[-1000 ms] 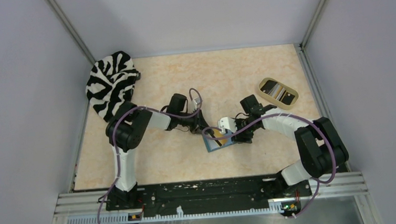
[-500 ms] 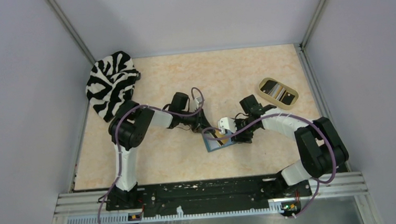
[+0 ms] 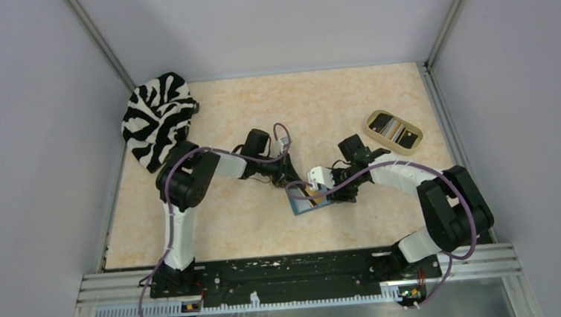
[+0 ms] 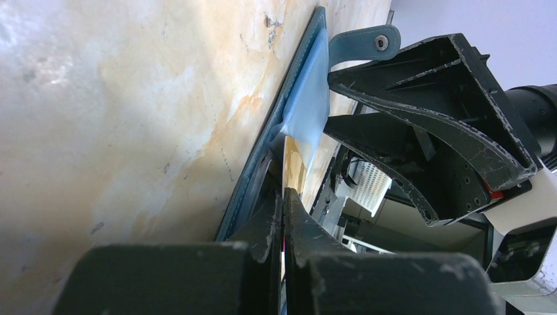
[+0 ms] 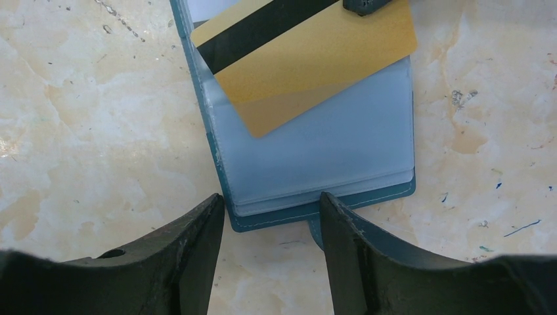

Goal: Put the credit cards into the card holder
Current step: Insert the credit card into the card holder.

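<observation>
The card holder [image 5: 315, 157], a teal wallet with pale blue pockets, lies open on the table, also in the top view [image 3: 309, 203]. A gold credit card [image 5: 309, 59] with a black stripe sits slanted, its lower corner tucked into a pocket. My left gripper [image 4: 283, 197] is shut on that card's far edge [image 4: 292, 164], and its fingertip [image 5: 368, 5] shows at the top of the right wrist view. My right gripper [image 5: 270, 203] stands open at the wallet's near edge, beside the snap tab [image 5: 315, 231], holding nothing.
A beige oval tray [image 3: 374, 132] with more cards [image 3: 392, 128] in it sits at the back right. A zebra-striped cloth [image 3: 157, 115] is bunched in the back left corner. Both grippers [image 3: 294, 181] [image 3: 330, 194] meet close together at the middle of the table.
The left arm's elbow has shifted a little to the right and its gripper has edged towards the wallet with the card. The right gripper has barely moved.
</observation>
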